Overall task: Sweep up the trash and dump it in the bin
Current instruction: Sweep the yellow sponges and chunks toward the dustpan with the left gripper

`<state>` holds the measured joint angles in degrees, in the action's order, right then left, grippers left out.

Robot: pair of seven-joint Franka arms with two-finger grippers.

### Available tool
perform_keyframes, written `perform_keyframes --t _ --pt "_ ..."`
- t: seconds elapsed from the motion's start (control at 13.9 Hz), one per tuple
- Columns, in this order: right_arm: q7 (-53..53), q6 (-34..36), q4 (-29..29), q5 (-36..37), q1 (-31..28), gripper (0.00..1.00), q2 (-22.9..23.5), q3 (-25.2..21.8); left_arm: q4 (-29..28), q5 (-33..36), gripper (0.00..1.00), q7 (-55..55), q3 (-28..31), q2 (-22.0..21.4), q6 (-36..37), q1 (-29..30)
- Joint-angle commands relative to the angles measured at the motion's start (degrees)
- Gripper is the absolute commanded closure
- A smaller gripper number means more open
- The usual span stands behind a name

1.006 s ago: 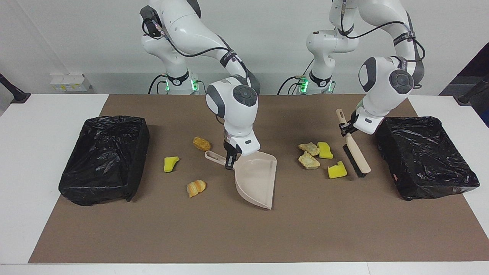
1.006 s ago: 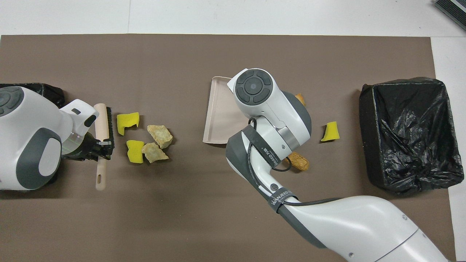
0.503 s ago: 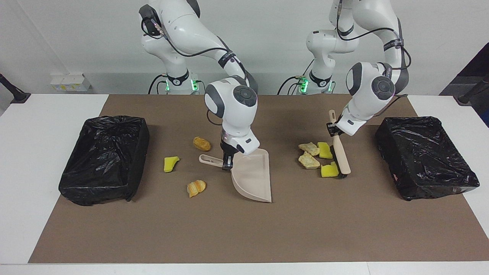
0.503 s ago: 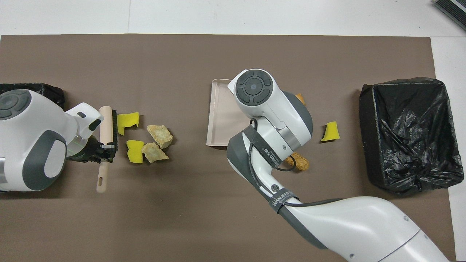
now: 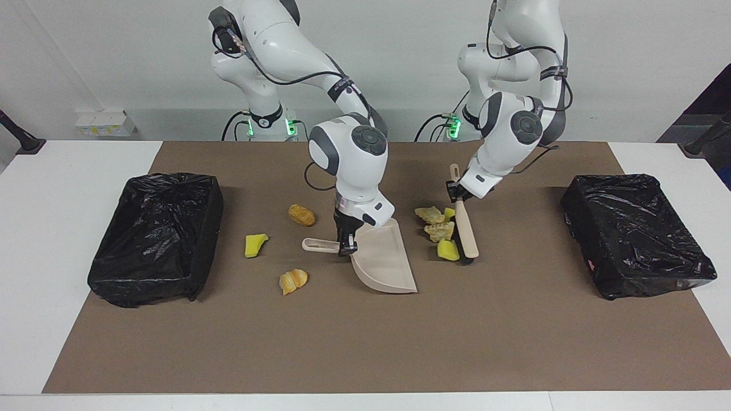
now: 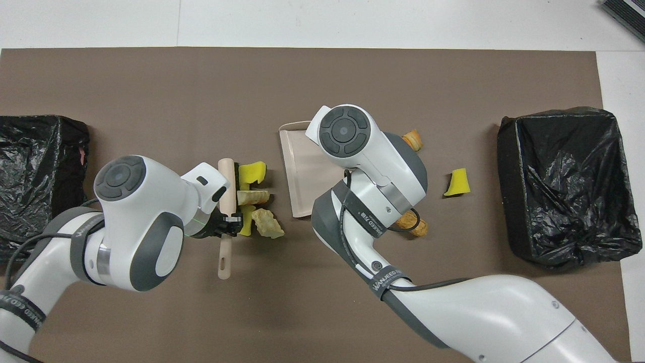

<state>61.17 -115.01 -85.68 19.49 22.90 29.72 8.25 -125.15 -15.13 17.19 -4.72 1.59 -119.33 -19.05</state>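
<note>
My left gripper (image 5: 456, 194) (image 6: 228, 222) is shut on the handle of a beige brush (image 5: 466, 227) (image 6: 227, 187) whose bristles rest on the mat. Pressed against the bristles is a pile of trash (image 5: 438, 230) (image 6: 254, 196), yellow sponge chunks and tan lumps. The pile lies a short gap from the open edge of the beige dustpan (image 5: 384, 264) (image 6: 298, 171). My right gripper (image 5: 346, 246) is shut on the dustpan's handle; in the overhead view the arm hides it. A yellow chunk (image 5: 255, 244) and two orange lumps (image 5: 301, 214) (image 5: 293, 281) lie beside the handle.
Two bins lined with black bags stand on the brown mat (image 5: 365, 348): one (image 5: 154, 234) at the right arm's end, one (image 5: 637, 234) at the left arm's end. White table (image 5: 63, 188) borders the mat.
My left arm has dragged the brush toward the dustpan, bunching the scraps and pushing them along. The dustpan has turned a little in my right gripper.
</note>
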Motion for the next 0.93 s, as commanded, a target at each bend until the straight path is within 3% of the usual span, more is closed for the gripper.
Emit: perform_keyframes --t 0.0,0.5,0.72,0.86 --pt "2.02 -0.66 -1.86 0.72 -0.05 1.00 -1.07 0.45 -0.79 -3.58 1.00 1.52 0.86 -0.72 -2.57 -3.62" --pt "2.20 -1.27 -2.39 0.55 -0.23 1.00 -1.07 0.45 0.70 -12.90 1.00 1.35 0.59 0.78 -11.80 -8.72" --pt "2.20 -1.36 -2.22 0.55 -0.23 1.00 -1.07 0.45 3.67 -14.84 1.00 1.61 0.77 1.22 -11.02 -7.41" --pt "2.12 -1.36 -2.04 0.55 -0.23 1.00 -1.07 0.45 5.87 -14.84 1.00 1.88 0.59 -0.27 -7.53 -3.38"
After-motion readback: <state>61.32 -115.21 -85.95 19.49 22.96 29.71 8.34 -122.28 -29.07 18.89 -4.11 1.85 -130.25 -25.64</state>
